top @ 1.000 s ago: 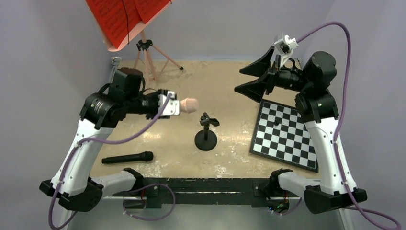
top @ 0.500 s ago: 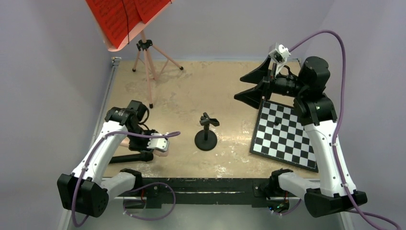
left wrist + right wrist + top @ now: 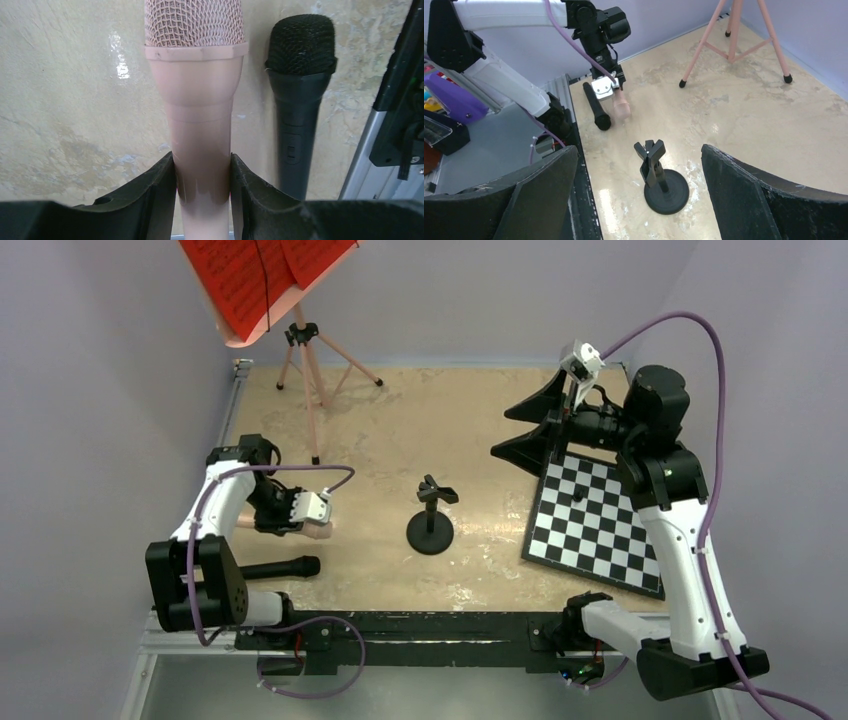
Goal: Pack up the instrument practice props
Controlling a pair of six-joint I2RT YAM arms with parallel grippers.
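Left gripper (image 3: 202, 167) clamped on pink mic (image 3: 197, 100); black mic (image 3: 299, 100) lies parallel, just beside, toward table's near edge.

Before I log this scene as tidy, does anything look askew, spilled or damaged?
Nothing looks spilled or broken. The flat black-and-white checkerboard lies skewed on the tan table, and the black clip holder on its round base stands empty.

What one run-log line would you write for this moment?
left gripper: shut on pink microphone, alongside black microphone | right gripper: open, raised by checkerboard | clip stand: empty, mid-table
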